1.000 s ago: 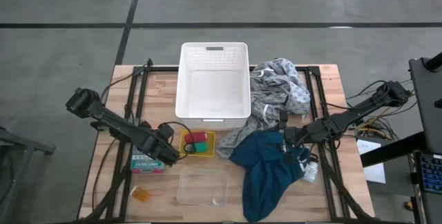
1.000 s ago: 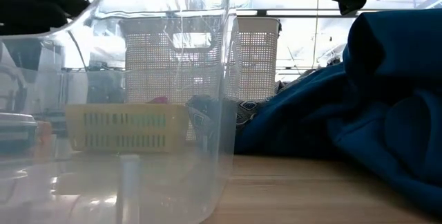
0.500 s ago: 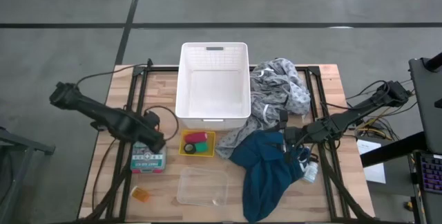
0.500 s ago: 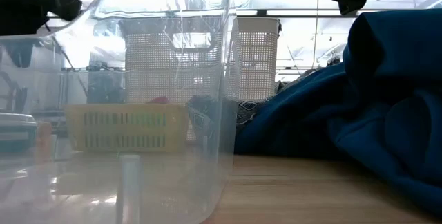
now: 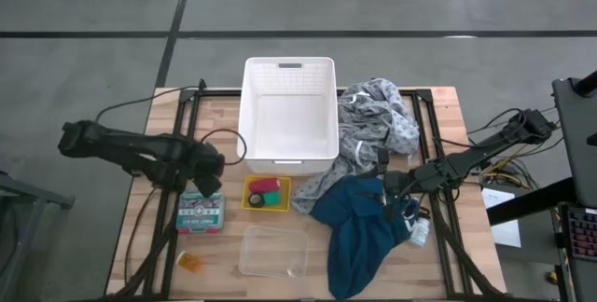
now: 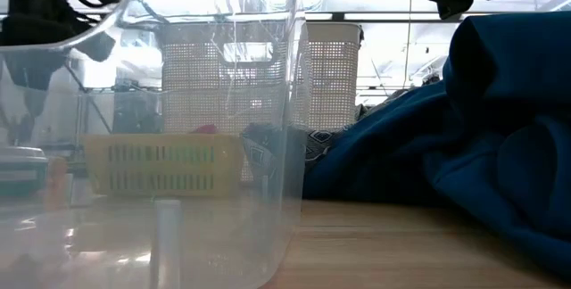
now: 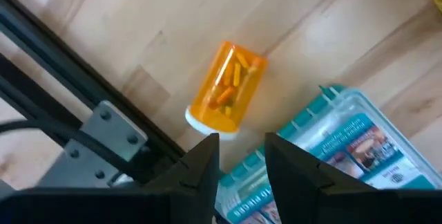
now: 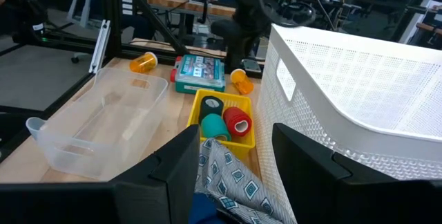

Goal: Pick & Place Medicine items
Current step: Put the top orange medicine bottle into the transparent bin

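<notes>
My left gripper hangs over the left side of the table with its fingers partly open, holding nothing. Just under it lies an orange pill bottle on its side (white cap toward the table's metal frame), and touching distance beyond that sits a teal-edged box with a printed label. A second orange bottle lies farther forward, near the table's front edge. To the right of my left gripper comes the yellow tray, holding a red roll, a green roll and a dark roll, with the clear plastic tub in front of it and the white basket behind. Then the grey patterned cloth and the blue cloth, bunched together. My right gripper hovers over the blue cloth, fingers parted and, as far as I can see, holding nothing. A white bottle lies just to its right, by the cloth's edge.
</notes>
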`<control>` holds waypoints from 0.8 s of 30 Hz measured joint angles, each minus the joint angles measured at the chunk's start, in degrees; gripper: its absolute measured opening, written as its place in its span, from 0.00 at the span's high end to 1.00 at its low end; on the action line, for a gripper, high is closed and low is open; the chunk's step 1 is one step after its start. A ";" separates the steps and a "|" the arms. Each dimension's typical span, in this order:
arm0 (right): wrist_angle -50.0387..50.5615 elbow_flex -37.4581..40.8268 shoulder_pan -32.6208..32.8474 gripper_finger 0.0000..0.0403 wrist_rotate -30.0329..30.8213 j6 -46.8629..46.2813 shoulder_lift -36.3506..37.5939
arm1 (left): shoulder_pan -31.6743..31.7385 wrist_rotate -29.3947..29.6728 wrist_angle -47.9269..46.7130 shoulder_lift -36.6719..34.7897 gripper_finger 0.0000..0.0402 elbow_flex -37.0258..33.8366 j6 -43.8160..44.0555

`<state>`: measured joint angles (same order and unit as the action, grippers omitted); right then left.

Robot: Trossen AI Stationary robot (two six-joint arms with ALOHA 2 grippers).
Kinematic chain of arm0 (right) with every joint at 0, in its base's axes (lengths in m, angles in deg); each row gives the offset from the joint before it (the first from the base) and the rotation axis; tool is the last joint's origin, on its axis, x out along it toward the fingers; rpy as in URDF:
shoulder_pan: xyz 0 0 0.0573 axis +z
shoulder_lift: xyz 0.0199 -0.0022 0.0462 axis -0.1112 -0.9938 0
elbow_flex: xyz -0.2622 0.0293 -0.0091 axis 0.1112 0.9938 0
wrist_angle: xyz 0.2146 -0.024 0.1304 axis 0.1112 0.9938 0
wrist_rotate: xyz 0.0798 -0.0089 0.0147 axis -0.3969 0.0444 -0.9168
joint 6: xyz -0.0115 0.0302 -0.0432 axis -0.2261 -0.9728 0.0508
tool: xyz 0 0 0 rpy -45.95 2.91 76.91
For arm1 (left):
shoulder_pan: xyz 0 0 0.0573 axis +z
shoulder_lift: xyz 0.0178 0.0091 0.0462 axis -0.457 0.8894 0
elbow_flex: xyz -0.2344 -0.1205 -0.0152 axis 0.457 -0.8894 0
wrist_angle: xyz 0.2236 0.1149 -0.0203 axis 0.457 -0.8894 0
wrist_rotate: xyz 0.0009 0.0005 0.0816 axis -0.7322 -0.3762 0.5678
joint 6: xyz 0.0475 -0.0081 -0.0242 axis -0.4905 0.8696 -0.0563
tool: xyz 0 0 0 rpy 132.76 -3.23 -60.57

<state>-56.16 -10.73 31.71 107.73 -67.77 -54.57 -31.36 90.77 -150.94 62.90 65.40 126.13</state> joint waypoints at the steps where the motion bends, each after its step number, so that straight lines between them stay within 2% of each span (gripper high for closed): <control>1: 0.00 0.00 0.00 0.56 0.02 0.00 0.00 | 1.30 0.02 0.36 0.39 0.71 -0.05 -1.57; 9: -0.02 0.00 0.02 0.56 0.02 0.02 0.02 | 7.52 0.22 3.25 3.60 0.71 -0.25 -10.25; 13: 0.00 0.00 0.01 0.55 0.01 0.00 0.01 | 8.06 -0.14 4.04 4.50 0.71 -2.13 -10.89; 17: 0.00 0.00 0.01 0.55 0.00 0.00 0.02 | 8.06 -3.02 7.01 4.52 0.71 -4.29 -11.68; 24: 0.00 0.00 0.02 0.55 0.02 0.00 0.00 | 8.06 -3.68 7.80 4.47 0.71 -4.75 -12.22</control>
<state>-56.16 -10.73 31.72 107.75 -67.77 -54.57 -23.30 87.09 -143.15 67.37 60.65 113.91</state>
